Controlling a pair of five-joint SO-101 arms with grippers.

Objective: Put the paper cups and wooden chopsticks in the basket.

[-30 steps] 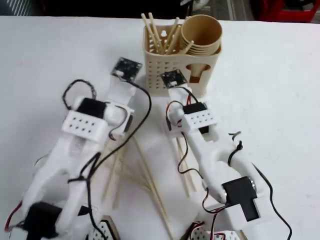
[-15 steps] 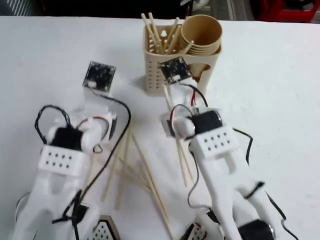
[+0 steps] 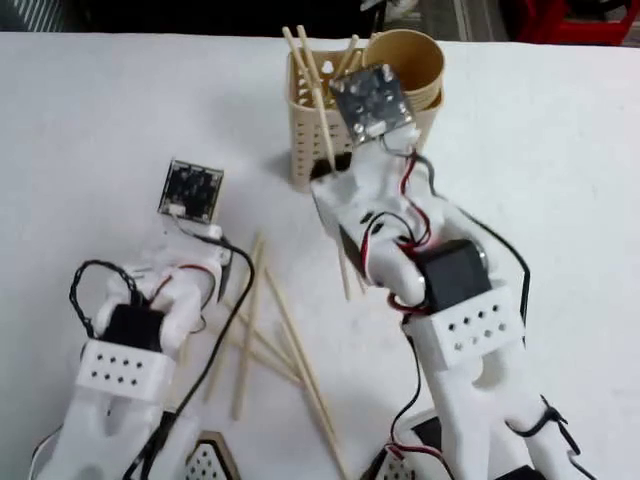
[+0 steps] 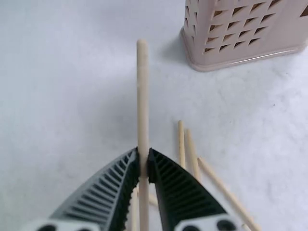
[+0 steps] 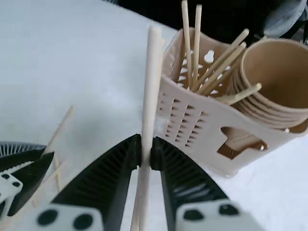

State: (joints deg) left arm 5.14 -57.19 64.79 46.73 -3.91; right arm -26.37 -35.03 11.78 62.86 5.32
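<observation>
The left gripper [image 4: 143, 166] is closed down to a thin gap, pinching a chopstick [image 4: 142, 96] that runs straight out ahead of its fingertips over the table [image 4: 62, 86]. Just beside this gripper, on the side toward the other arm, loose chopsticks [image 3: 290, 345] lie crossed on the table. The basket [image 4: 240, 33] stands well ahead of it, off to that same side. The right gripper [image 5: 146, 154] is likewise closed to a thin gap on a second chopstick [image 5: 151, 82], gripped partway along so that a long length sticks out past the fingertips. The basket is just ahead of this gripper, and the far end of the second chopstick comes up beside the basket's near corner at about rim height; whether it touches the wall cannot be told. In the basket, nested cups [image 5: 272, 82] fill one compartment, and standing chopsticks [image 5: 192, 53] lean in the other, the one nearer the second chopstick's tip. The loose chopsticks are behind the right gripper, toward the left arm.
</observation>
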